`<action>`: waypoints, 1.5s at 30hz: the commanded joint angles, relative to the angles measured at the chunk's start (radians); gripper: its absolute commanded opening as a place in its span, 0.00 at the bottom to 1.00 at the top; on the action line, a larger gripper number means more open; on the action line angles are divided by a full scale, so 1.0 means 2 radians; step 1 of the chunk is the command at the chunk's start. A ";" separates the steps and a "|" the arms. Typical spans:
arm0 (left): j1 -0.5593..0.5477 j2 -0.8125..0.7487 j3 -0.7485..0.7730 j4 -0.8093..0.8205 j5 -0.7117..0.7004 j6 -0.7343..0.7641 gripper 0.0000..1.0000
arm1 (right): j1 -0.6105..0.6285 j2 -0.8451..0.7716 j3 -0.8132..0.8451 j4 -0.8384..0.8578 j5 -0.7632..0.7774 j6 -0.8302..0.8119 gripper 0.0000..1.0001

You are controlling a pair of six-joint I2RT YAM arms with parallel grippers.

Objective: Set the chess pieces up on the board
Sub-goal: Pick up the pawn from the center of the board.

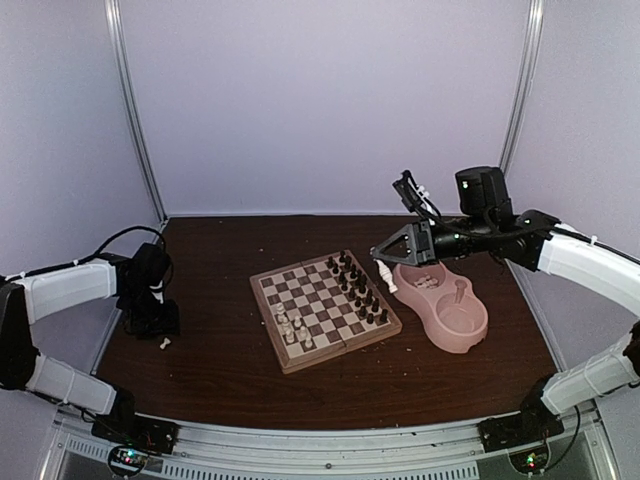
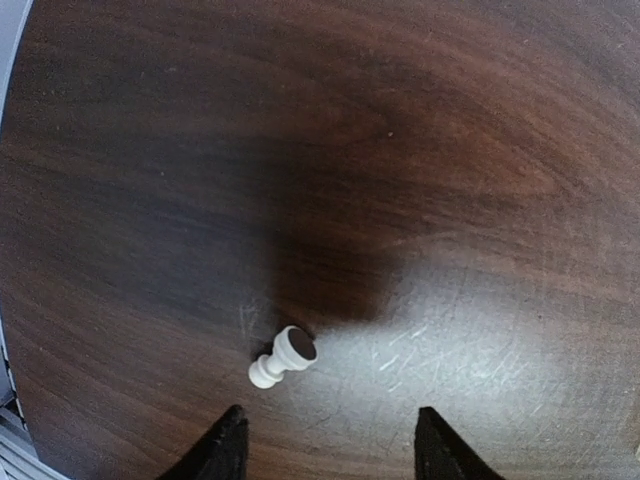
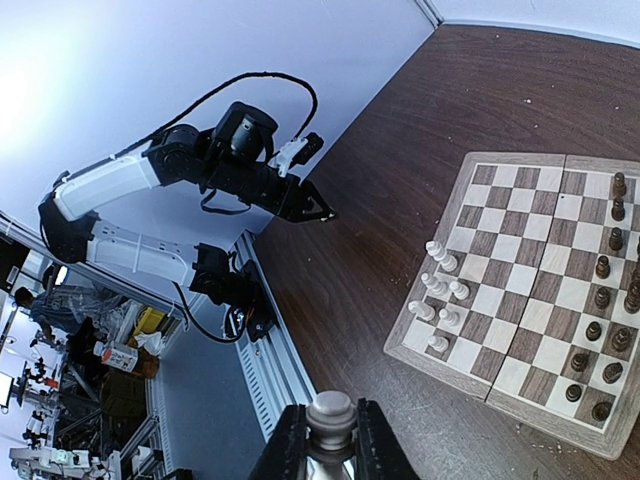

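- Dark wooden table carries everything.
- A white chess piece lies toppled just ahead of the left gripper.
- The board and the pink double bowl sit beneath the right gripper, one to each side.

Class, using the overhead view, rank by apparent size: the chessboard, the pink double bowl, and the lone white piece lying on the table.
1. chessboard
2. pink double bowl
3. lone white piece, clearly smallest

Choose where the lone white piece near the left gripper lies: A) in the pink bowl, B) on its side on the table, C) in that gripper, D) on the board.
B: the white piece lies tipped over on the table, ahead of the open left gripper.
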 commanded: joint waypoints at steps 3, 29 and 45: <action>0.013 0.054 0.019 -0.004 -0.010 0.037 0.50 | -0.005 -0.015 0.000 -0.010 -0.012 -0.014 0.14; 0.046 0.136 0.030 0.015 0.013 0.050 0.34 | -0.023 -0.030 -0.007 -0.029 -0.015 -0.026 0.14; 0.046 0.106 0.026 0.015 0.056 0.050 0.08 | -0.030 -0.025 -0.003 -0.033 -0.017 -0.030 0.13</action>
